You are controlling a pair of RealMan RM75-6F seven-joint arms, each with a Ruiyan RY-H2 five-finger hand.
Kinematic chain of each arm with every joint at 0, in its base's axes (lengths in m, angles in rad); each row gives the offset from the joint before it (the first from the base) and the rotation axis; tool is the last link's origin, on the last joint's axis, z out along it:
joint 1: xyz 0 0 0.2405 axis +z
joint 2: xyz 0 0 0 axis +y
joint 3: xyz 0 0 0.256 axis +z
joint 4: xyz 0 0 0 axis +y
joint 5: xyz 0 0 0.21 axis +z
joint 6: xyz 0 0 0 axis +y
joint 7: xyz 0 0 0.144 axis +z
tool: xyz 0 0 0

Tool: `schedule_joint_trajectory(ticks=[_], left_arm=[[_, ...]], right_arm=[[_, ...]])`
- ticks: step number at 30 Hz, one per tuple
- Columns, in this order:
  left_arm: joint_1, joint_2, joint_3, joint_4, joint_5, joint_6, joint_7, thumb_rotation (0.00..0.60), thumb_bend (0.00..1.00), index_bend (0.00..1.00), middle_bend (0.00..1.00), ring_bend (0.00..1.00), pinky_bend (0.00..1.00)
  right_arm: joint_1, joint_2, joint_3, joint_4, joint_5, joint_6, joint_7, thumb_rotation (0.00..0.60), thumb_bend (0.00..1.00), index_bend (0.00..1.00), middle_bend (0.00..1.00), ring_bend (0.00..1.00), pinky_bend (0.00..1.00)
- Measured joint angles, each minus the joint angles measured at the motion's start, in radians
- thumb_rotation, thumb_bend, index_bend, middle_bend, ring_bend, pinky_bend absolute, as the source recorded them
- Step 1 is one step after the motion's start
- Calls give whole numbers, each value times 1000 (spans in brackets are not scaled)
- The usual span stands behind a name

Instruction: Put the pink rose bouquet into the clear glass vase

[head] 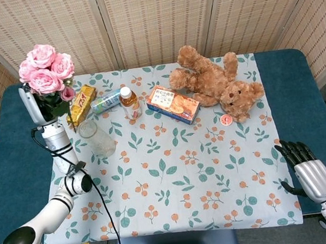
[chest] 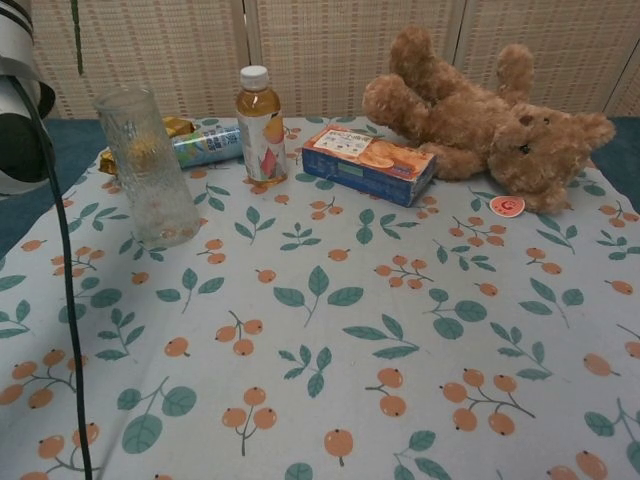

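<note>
A desk [head: 302,93] with a dark blue top carries a pale cloth [head: 175,174] printed with leaves and orange berries. Over the desk's far left corner, the left robot hand [head: 35,108] is raised on its white arm and holds the pink rose bouquet [head: 45,70] upright, blooms on top and dark leaves at the hand; its fingers are closed around the stems, though the exact grip is hidden by the foliage. The clear glass vase [head: 97,138] stands upright on the cloth near the desk's left edge, just right of and nearer than the bouquet, apart from it. Behind the vase, toward the far edge, lie a gold snack packet [head: 81,104] and a light blue can [head: 106,100] on its side, and an amber drink bottle with a white cap [head: 129,103] stands beside them. An orange biscuit box [head: 173,104] lies near the middle of the far edge, and a brown teddy bear [head: 216,84] sprawls toward the far right corner with a small round red-and-white tag [head: 226,119] lying by it. The right robot hand [head: 307,167] hovers over the desk's near right corner, holding nothing, its dark fingers extended and slightly spread.
</note>
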Motion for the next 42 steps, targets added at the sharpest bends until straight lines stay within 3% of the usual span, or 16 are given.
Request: schedule_joint_trajectory(ticks=[12,24,42], left_arm=[[-112,-109,44,173,-3,-37,-10,600,832,736,817,536,259],[-125,-152,78,285,-31,-120,-60,600,827,741,817,535,253],[-152,-143,104,320,-49,-136,-81,600,814,745,818,535,252]], right_arm=[[2,9,-2,-1,1,-2,21,600,167,0,0,0,0],[-2,15,-4,-5,0,6,23,600,168,0,0,0,0],[-1,15,-2,-6,10,0,17,600,168,0,0,0,0]])
